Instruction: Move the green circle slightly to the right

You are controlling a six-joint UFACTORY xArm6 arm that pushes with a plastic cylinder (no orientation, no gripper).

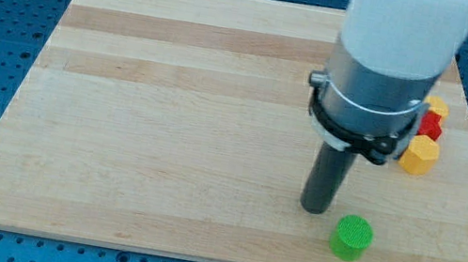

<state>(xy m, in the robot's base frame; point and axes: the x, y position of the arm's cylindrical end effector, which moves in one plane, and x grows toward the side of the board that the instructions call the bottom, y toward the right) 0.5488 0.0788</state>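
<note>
The green circle point(352, 237) is a short round block on the wooden board point(169, 120), near the view's bottom edge and right of centre. My tip point(314, 208) rests on the board just to the upper left of the green circle, with a small gap between them. The rod rises from there into the arm's grey and white body, which fills the view's top right.
A yellow hexagonal block point(418, 155) lies at the view's right, beside the arm. A red block point(432, 125) and another yellow block point(438, 108) sit just above it, partly hidden behind the arm. A blue perforated table surrounds the board.
</note>
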